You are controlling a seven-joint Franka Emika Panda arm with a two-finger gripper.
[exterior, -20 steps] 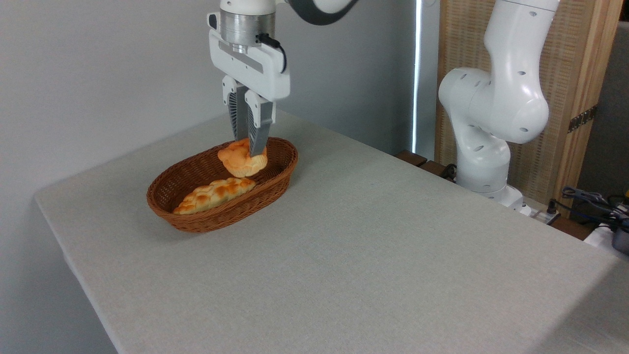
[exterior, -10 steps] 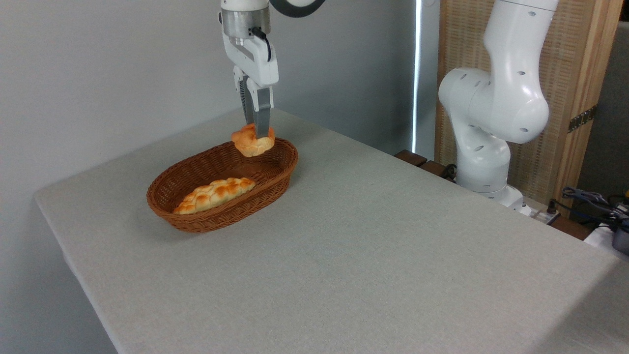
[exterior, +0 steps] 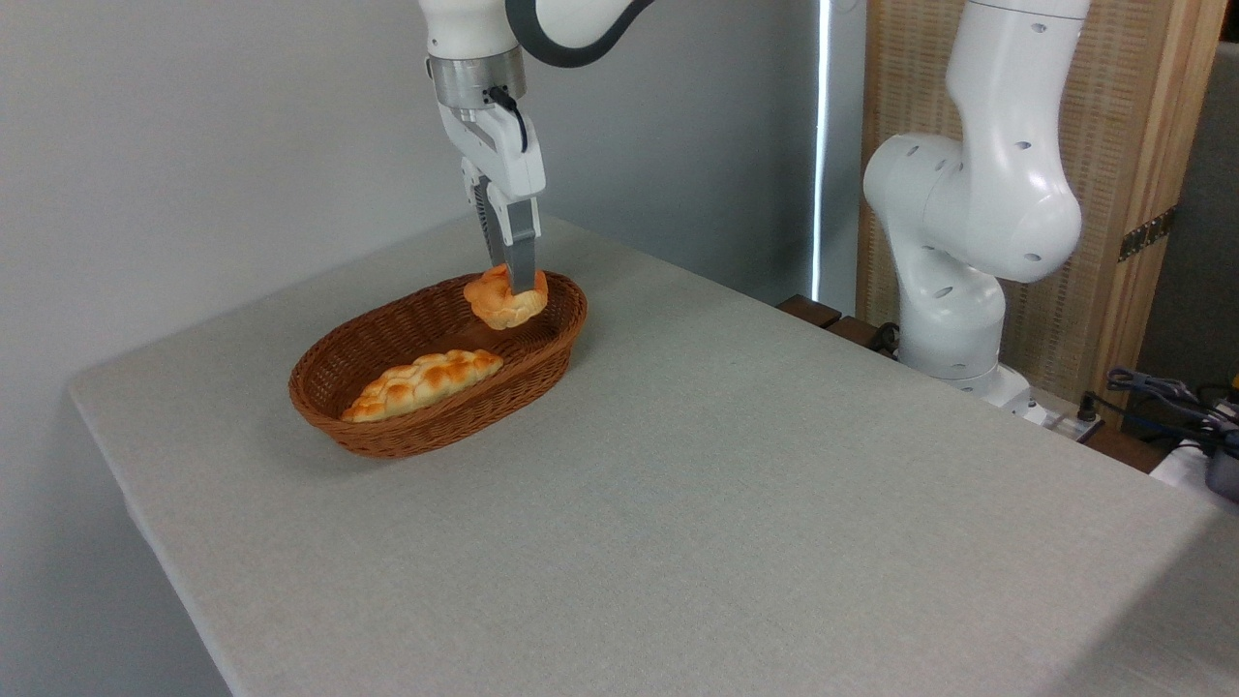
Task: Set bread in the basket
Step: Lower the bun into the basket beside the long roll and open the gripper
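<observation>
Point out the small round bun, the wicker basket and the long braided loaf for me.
small round bun (exterior: 501,302), fixed camera view, on its knotted front below the claw.
wicker basket (exterior: 438,434), fixed camera view, on the near outer wall.
long braided loaf (exterior: 423,382), fixed camera view, on the middle of its crust.

Knotted golden bread (exterior: 503,302) hangs over the oval wicker basket's (exterior: 387,440) right end.

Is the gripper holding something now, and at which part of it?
Yes. The gripper pinches the small round knotted golden-orange bun at its top, above the oval brown wicker basket.
</observation>
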